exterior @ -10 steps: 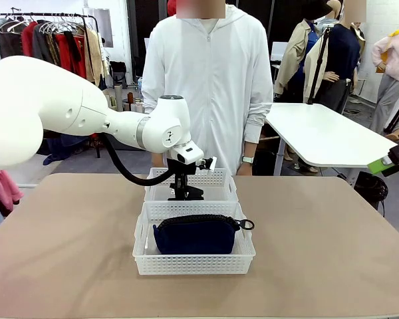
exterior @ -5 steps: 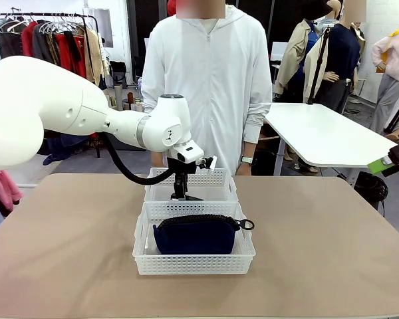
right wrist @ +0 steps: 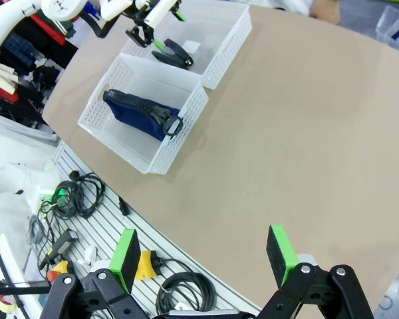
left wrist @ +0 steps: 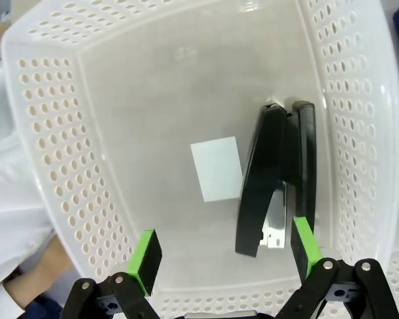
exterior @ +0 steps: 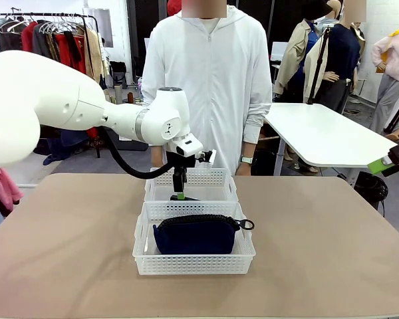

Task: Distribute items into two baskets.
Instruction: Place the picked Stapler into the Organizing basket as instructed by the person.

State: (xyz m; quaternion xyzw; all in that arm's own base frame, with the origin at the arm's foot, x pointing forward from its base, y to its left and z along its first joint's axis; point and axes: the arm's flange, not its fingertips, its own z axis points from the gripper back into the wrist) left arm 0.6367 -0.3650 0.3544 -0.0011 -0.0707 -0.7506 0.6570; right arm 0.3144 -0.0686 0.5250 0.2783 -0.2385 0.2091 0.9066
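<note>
Above the far basket, the left gripper hangs wide open and empty over the stapler; the right gripper is likewise spread and empty.

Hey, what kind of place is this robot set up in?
Likely a robot lab or workshop sharing space with clothing storage: a clothes rack behind the table, another white table, and loose cables on the floor.

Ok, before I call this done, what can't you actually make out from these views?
- Stapler, front view: mostly hidden behind the near basket's far wall.
- Label in the far basket, left wrist view: no print readable.
- Pouch, right wrist view: too small for detail.
- Right gripper: parked beyond the table edge.
</note>
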